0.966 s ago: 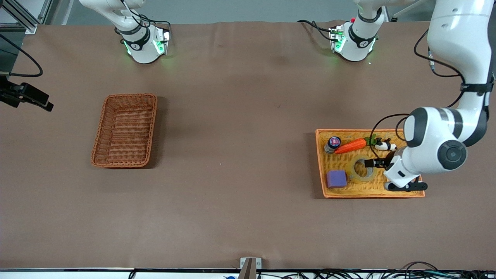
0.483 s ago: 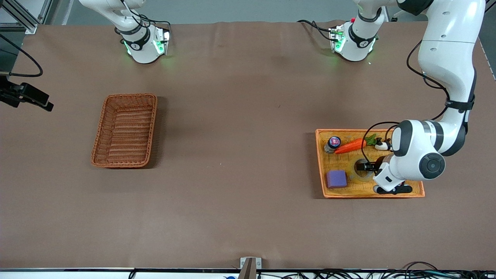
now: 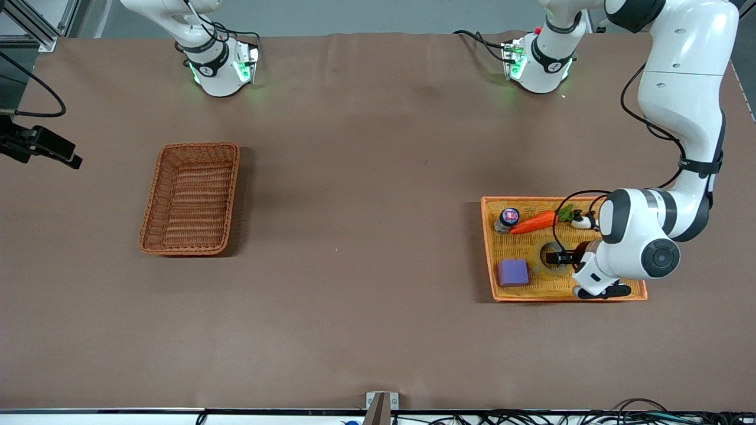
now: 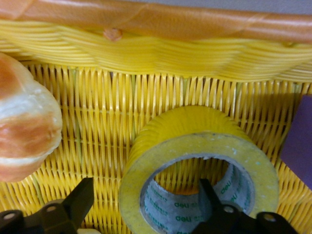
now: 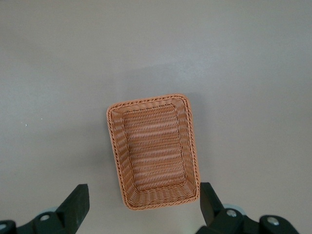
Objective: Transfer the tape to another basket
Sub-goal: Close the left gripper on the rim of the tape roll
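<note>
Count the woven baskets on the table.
2: the basket toward the right arm's end, and the orange-yellow tray toward the left arm's end, holding the tape.

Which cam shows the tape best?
Left wrist view: the tape sits large in the frame, with the open left gripper straddling its wall, one finger inside the core. The front view shows it small and partly hidden by the arm; the right wrist view misses it.

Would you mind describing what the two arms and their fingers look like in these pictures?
Both arms are glossy white with rounded dark grey joint caps and black bands. Green lights glow at both bases. Black cables loop along the left arm down to the left gripper, whose fingers are black and wedge-shaped, on a black bar with screws. The right gripper has matching black fingers.
</note>
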Robot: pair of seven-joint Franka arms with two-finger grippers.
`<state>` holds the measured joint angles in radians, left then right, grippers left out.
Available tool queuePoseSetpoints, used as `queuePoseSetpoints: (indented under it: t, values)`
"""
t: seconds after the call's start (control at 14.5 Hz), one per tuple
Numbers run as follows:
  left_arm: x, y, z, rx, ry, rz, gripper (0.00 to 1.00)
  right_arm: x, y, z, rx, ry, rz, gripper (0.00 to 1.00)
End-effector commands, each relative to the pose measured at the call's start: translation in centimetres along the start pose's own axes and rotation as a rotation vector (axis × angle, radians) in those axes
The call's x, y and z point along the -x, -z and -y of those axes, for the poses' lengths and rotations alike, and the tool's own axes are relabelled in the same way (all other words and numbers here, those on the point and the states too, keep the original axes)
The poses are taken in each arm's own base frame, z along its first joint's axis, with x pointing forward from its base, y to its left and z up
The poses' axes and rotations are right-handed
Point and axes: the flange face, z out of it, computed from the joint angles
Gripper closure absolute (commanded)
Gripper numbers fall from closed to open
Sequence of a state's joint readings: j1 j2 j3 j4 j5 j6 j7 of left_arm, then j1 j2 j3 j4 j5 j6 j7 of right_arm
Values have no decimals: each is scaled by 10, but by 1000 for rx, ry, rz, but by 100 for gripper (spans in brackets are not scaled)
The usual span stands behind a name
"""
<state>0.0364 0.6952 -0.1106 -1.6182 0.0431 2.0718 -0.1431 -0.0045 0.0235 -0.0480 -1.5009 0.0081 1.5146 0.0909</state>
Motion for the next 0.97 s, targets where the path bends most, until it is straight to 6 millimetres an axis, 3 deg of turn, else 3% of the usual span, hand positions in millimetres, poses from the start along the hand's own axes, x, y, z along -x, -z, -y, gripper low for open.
queuePoseSetpoints:
  t: [0.0, 0.21, 0.41, 0.62, 0.76, 0.9]
  values:
    - [-3, -2, -3, -27, -8, -3, 75, 6, 2, -1, -8, 4, 2, 0]
    - [-3, -1, -1, -62, -35, -9, 100, 6, 2, -1, -8, 4, 2, 0]
    - [-3, 14, 2, -95, -58, -30, 100, 6, 3, -2, -8, 1, 0, 0]
    - [4, 73, 3, -91, -56, -108, 100, 6, 3, -2, -10, 1, 0, 0]
    - [22, 114, -5, -100, -60, -92, 100, 6, 3, -1, -10, 3, -1, 0]
    - [45, 152, -40, -97, -110, -54, 100, 5, 5, -2, -9, 1, -9, 0]
